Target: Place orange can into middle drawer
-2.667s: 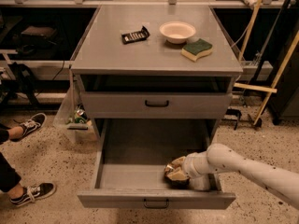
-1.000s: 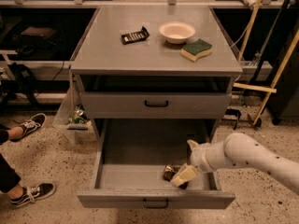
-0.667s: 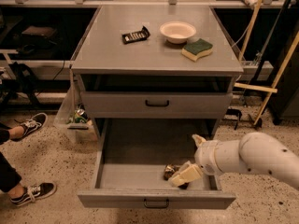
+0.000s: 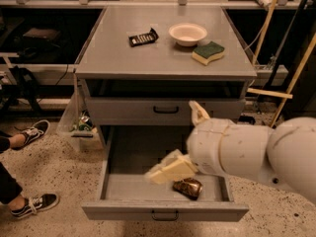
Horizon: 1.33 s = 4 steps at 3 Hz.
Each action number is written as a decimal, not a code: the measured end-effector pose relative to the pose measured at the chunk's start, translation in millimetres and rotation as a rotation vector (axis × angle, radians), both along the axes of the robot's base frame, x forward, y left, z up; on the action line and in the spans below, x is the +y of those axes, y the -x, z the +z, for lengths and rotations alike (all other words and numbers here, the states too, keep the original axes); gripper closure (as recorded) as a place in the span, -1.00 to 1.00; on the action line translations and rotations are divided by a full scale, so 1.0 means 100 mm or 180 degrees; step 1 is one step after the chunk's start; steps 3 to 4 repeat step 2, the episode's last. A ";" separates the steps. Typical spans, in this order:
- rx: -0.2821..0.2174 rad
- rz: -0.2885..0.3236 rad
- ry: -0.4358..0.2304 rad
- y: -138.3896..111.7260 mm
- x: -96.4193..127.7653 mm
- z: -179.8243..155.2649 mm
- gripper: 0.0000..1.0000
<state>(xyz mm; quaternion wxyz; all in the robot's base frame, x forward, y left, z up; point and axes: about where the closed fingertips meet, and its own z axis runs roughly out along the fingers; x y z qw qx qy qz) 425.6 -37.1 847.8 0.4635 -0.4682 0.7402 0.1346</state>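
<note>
Orange can (image 4: 187, 187) — dented, coppery, lying on its side — rests on the floor of the open grey metal middle drawer (image 4: 165, 212), front right. High above it, the gripper (image 4: 174, 143) hangs, its pale wedge-shaped fingers (image 4: 170, 171) spread wide and empty. The smooth grey worktop (image 4: 148, 58) bears a round bowl (image 4: 187, 33).

Bowl (image 4: 187, 33), sponge (image 4: 208, 52), black packet (image 4: 142, 37) atop cabinet (image 4: 123, 58) (gripper (image 4: 173, 142) hangs in front).
</note>
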 end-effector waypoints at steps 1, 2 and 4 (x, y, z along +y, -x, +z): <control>-0.0217 0.0074 0.0122 0.15 0.27 0.30 -1.00; -0.0217 0.0074 0.0122 0.15 0.27 0.30 -1.00; -0.0217 0.0074 0.0122 0.15 0.27 0.30 -1.00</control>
